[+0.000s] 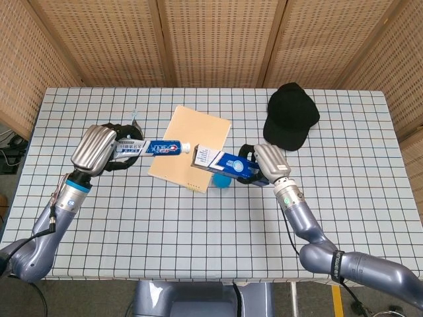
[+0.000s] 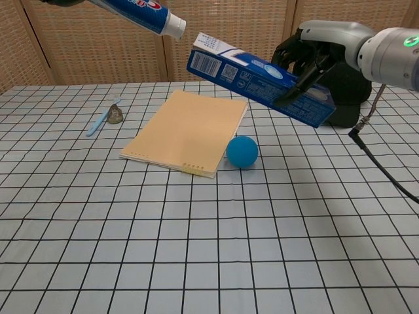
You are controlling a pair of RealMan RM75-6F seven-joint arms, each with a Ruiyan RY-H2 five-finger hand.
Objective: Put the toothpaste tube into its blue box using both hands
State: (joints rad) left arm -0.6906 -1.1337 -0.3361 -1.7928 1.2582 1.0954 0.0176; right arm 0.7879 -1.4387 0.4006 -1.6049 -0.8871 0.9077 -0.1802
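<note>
Head view. The left hand (image 1: 99, 148), at the left of the frame, grasps the toothpaste tube (image 1: 158, 147) by its rear end and holds it roughly level above the tabletop (image 1: 198, 231), white cap pointing right. The right hand (image 1: 266, 165), right of centre, is wrapped around the far end of the blue box (image 1: 221, 162), whose white flapped mouth faces left toward the cap. Cap and mouth sit just beside each other over the tan notebook (image 1: 190, 146). In my judgement both items are held aloft and end to end so the tube can be slid straight in; the cap appears slightly above the box mouth, so alignment looks incomplete. A black cap (image 1: 291, 115) lies at upper right.

Chest view. The tube enters from the upper left, cap down and to the right; the left hand itself is cut off by the frame edge. The box (image 2: 258, 88) slopes upward to the left, its barcoded end and raised flap near the cap but apart from it. The right hand (image 2: 314, 55) clasps the lower end with dark fingers (image 2: 298, 85) across the face. The tube is blue with red lettering and a white cap, seemingly full and undented. A blue ball (image 2: 242, 151) rests against the notebook's edge; a small light-blue tool (image 2: 105, 118) lies at left.
</note>
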